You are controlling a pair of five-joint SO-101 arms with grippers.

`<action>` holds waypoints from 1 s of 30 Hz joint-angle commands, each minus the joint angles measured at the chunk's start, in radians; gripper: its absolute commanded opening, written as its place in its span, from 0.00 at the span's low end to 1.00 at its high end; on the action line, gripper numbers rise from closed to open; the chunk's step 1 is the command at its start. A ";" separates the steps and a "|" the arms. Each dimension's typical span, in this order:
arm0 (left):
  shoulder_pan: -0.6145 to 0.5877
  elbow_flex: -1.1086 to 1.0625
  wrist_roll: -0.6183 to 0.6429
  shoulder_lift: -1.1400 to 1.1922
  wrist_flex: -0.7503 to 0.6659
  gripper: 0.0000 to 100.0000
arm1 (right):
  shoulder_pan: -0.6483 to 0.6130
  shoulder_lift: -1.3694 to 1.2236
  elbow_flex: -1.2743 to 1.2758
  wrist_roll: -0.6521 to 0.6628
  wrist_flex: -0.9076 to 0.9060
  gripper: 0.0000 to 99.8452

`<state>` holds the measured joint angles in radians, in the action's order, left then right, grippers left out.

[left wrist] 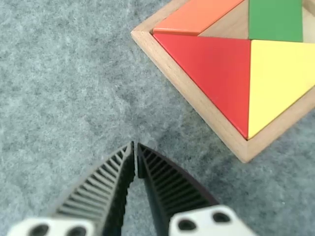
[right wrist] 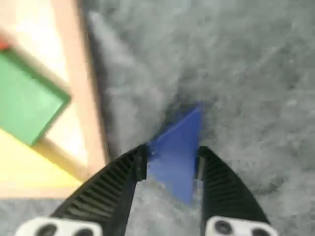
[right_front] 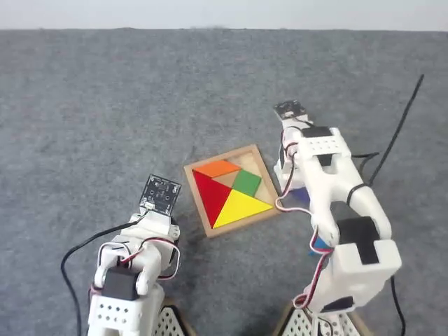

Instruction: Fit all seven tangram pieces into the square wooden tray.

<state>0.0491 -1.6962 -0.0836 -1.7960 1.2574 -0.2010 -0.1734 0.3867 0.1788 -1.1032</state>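
Right wrist view: right tool (right wrist: 171,156) clamps blue triangle (right wrist: 178,135) just beside tray (right wrist: 78,83), likely for lifting in; left tool (left wrist: 136,149) closed, near tray corner, out of way.

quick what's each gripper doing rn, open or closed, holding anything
Left gripper: closed, holding nothing.
Right gripper: jaws closed on the blue piece.
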 commanded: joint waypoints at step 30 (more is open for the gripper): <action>-0.005 0.012 0.005 -0.021 0.005 0.01 | -0.002 -0.051 -0.011 0.017 0.094 0.16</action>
<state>0.0491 -1.6962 -0.0836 -1.7960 1.2574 -0.2209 -0.2148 0.4296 0.2048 -1.0050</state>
